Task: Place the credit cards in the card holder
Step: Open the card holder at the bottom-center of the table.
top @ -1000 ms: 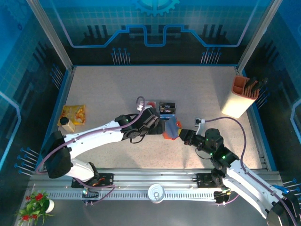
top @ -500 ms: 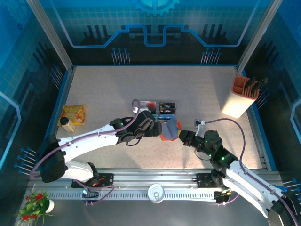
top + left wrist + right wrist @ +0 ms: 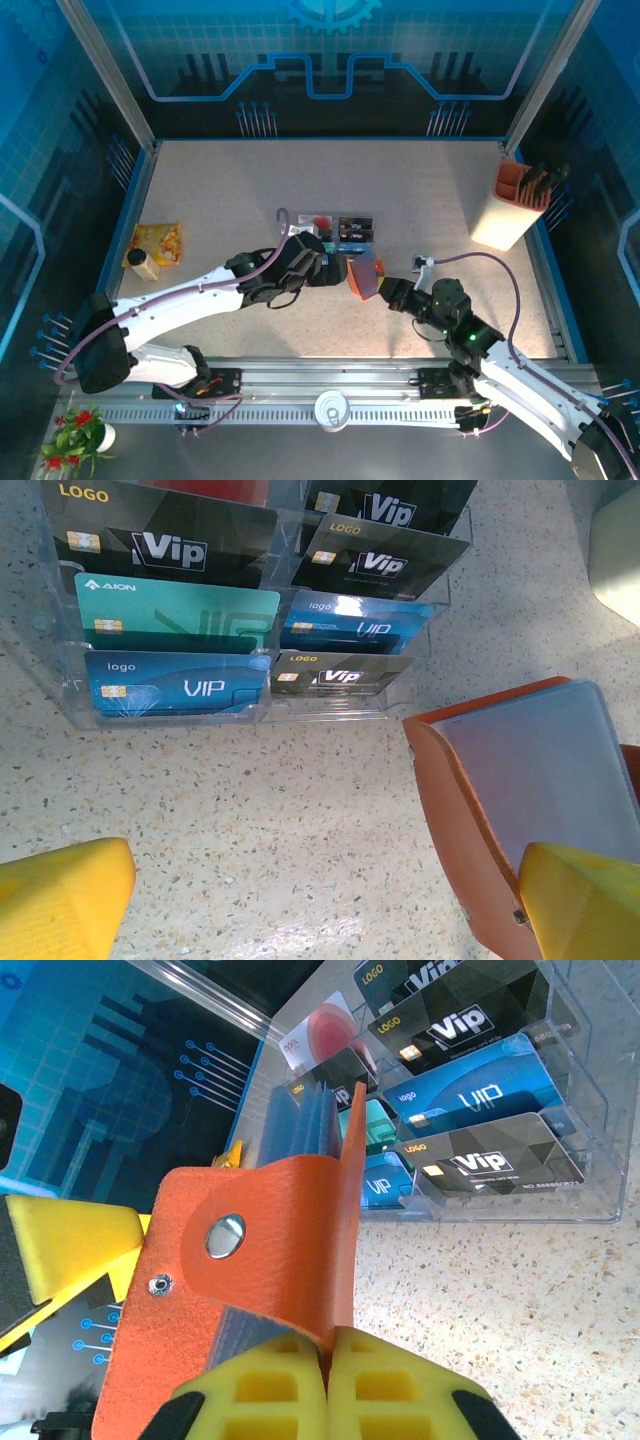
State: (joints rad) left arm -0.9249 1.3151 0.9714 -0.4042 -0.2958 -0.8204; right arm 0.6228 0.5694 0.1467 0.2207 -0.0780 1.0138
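The card holder [image 3: 365, 275] is in the middle of the tabletop [image 3: 250, 190], just in front of the clear tray [image 3: 330, 712] and a little to its right. It sits between the ends of the left arm [image 3: 200, 295] and the right arm [image 3: 500, 360]. The right jaws are pinched shut on its bottom edge, at the fold, and hold it standing up and open. The left jaws are spread wide. One yellow finger [image 3: 60, 900] hangs over bare tabletop, and the other [image 3: 580, 900] is at the holder's near corner. I cannot tell if it touches.

The holder is orange-red outside with a round silver snap [image 3: 225, 1235] on its flap. Inside is a smooth grey-blue pocket [image 3: 540, 770] that faces the left arm.

The credit cards [image 3: 180, 620] stand in rows in the tray. Most are black, one is teal, and two are blue. A red-and-white one [image 3: 320, 1035] is at the back.

There is lots of bare tabletop behind the tray, and on both sides of it too. A low blue wall [image 3: 135, 210] runs round the edge. A tall block of knives [image 3: 515, 205] stands in the far right corner, close to that wall. A yellow packet [image 3: 155, 243] lies by the left edge, well apart from the arms
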